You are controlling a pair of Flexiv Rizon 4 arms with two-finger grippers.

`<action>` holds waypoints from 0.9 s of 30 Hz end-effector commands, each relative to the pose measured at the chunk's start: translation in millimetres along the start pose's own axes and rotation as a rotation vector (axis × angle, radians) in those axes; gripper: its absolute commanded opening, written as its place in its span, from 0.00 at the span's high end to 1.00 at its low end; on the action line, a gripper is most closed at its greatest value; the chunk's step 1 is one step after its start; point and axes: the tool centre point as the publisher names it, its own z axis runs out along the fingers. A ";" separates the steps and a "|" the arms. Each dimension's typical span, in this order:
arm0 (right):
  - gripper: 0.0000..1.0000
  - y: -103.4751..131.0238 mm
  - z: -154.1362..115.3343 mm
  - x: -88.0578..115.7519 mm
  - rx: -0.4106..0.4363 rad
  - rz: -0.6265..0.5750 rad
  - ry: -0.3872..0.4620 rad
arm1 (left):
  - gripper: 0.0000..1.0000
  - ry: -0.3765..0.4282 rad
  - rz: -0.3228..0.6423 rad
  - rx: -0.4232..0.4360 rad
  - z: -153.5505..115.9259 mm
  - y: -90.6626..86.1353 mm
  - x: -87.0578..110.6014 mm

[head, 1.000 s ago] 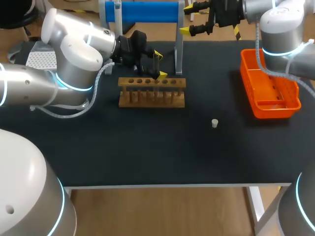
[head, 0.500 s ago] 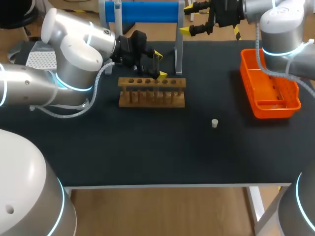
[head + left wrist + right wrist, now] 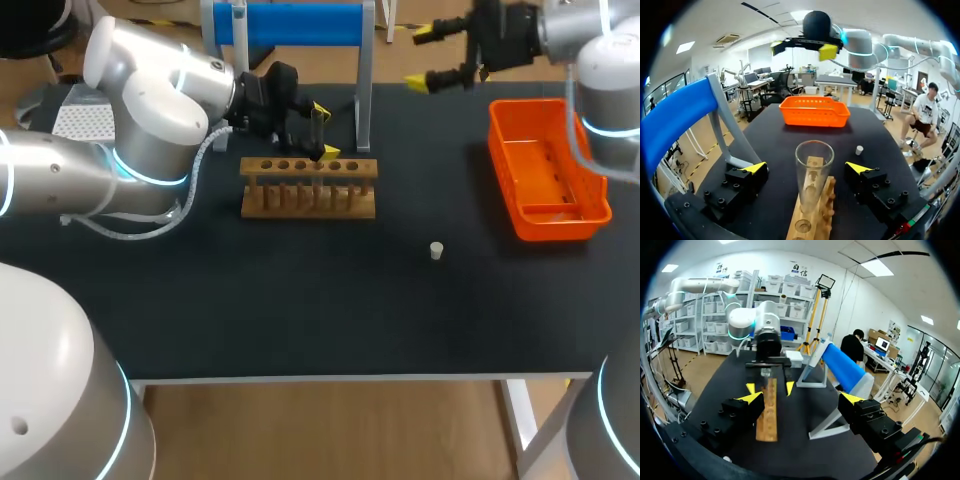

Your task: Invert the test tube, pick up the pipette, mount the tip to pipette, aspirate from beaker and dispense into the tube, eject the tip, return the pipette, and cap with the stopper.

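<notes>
A clear glass test tube (image 3: 812, 172) stands mouth up in the wooden rack (image 3: 308, 187), which also shows in the left wrist view (image 3: 815, 220). My left gripper (image 3: 325, 130) is at the rack's back side, open, with one yellow-tipped finger on each side of the tube (image 3: 806, 168) and a gap to both. My right gripper (image 3: 432, 57) hovers open and empty over the table's far edge, right of the blue stand; its wrist view (image 3: 801, 398) looks toward the rack (image 3: 767, 412). A small white stopper (image 3: 436, 250) lies on the black mat.
An orange basket (image 3: 548, 215) sits at the right side of the table, also seen beyond the rack in the left wrist view (image 3: 814, 111). A blue stand on grey legs (image 3: 290, 22) rises at the far edge behind the rack.
My right gripper has swung to the right along the far edge, away from the blue stand. The left arm, tube and stopper have not moved.
</notes>
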 end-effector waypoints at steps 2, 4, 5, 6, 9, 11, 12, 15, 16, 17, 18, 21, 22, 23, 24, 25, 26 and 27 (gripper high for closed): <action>0.00 -20.9 -73.0 74.2 0.004 0.006 -0.045 | 0.00 0.001 0.000 0.000 0.4 0.0 -0.7; 0.00 -31.7 -82.1 90.3 0.013 0.011 -0.045 | 0.00 0.001 0.000 0.000 0.4 0.0 -0.7; 0.00 -37.3 -86.1 98.8 0.020 0.005 -0.048 | 0.00 0.001 0.000 0.000 0.4 0.0 -0.7; 0.00 -43.2 -86.8 103.2 0.018 0.012 -0.042 | 0.00 0.001 0.000 0.000 0.4 0.0 -0.7; 0.00 -60.3 -92.8 121.2 0.025 0.021 -0.047 | 0.00 0.001 0.000 0.000 0.4 0.0 -0.7; 0.00 -71.9 -95.5 133.0 0.030 0.019 -0.045 | 0.00 0.001 0.000 0.000 0.4 0.0 -0.7; 0.00 -76.4 -96.8 137.6 0.028 0.015 -0.048 | 0.00 0.001 0.000 0.000 0.4 0.0 -0.7; 0.00 -91.0 -97.0 150.4 0.024 0.004 -0.047 | 0.00 0.001 0.000 0.000 0.4 0.0 -0.7; 0.00 -95.8 -96.5 154.9 0.025 0.005 -0.046 | 0.00 0.001 0.000 0.000 0.4 0.0 -0.7; 0.00 -99.5 -95.9 159.1 0.029 0.004 -0.041 | 0.00 0.001 0.000 0.000 0.4 0.0 -0.7; 0.00 -102.9 -95.1 163.7 0.025 0.011 -0.032 | 0.00 0.001 0.000 0.000 0.4 0.0 -0.7; 0.00 -115.2 -90.3 177.7 0.034 0.018 -0.015 | 0.00 0.001 0.000 0.000 0.4 0.0 -0.7; 0.00 -120.7 -88.0 182.0 0.039 0.020 -0.014 | 0.00 0.001 0.000 0.000 0.4 0.0 -0.7; 0.00 -125.5 -86.0 185.0 0.042 0.023 -0.013 | 0.00 0.001 0.000 0.000 0.4 0.0 -0.7; 0.00 -131.2 -84.0 188.9 0.049 0.019 -0.009 | 0.00 0.001 0.000 0.000 0.4 0.0 -0.7; 0.00 -136.4 -82.1 191.4 0.050 0.018 -0.008 | 0.00 0.001 0.000 0.000 0.4 0.0 -0.7; 0.00 -142.3 -80.3 193.6 0.049 0.020 -0.008 | 0.00 0.001 0.000 0.000 0.4 0.0 -0.7; 0.00 -147.6 -78.6 195.0 0.050 0.026 -0.010 | 0.00 0.001 0.000 0.000 0.4 0.0 -0.7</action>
